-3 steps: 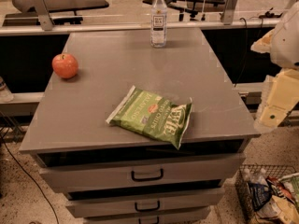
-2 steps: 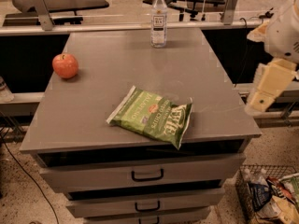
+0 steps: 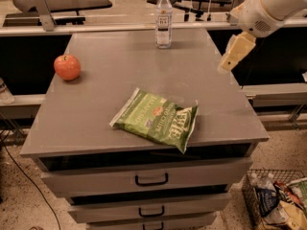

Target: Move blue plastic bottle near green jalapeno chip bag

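The blue plastic bottle point(image 3: 163, 20), clear with a white cap and a white label, stands upright at the far edge of the grey cabinet top point(image 3: 120, 56). The green jalapeno chip bag point(image 3: 156, 119) lies flat near the front edge, well apart from the bottle. My gripper point(image 3: 225, 66) hangs from the white arm point(image 3: 268, 6) above the cabinet top's right edge. It is to the right of the bottle and nearer the camera, and it holds nothing.
A red apple point(image 3: 67, 67) sits near the left edge of the top. The cabinet has drawers point(image 3: 151, 178) in front. A wire basket of packets point(image 3: 280, 200) stands on the floor at the lower right. Benches and chairs stand behind.
The arm has swung left and away from the camera, bringing the gripper from beside the cabinet's right side to above its right edge. The bottle, bag and apple have not moved.
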You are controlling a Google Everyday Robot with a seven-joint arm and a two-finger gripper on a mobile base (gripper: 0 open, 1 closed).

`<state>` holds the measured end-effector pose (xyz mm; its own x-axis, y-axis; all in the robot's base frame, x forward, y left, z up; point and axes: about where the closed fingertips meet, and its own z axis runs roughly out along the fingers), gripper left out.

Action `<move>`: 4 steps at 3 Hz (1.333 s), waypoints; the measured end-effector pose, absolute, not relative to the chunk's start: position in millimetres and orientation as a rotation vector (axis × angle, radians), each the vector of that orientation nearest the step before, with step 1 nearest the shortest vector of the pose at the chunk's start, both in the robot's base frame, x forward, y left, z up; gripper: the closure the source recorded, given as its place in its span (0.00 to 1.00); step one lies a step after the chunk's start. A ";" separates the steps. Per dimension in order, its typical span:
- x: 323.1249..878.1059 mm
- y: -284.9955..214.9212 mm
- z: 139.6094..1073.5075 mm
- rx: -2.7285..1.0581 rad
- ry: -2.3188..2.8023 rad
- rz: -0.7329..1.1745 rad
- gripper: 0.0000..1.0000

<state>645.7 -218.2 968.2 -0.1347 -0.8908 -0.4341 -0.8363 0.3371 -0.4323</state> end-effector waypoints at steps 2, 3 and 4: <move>741.8 -207.5 943.0 -1.403 1.968 -0.018 0.00; 742.7 -207.6 946.0 -1.400 1.962 -0.021 0.00; 751.0 -204.5 945.6 -1.353 1.937 -0.006 0.00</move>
<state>751.0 -204.5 945.6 -0.1505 -0.8053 -0.5735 -0.8016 0.4389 -0.4060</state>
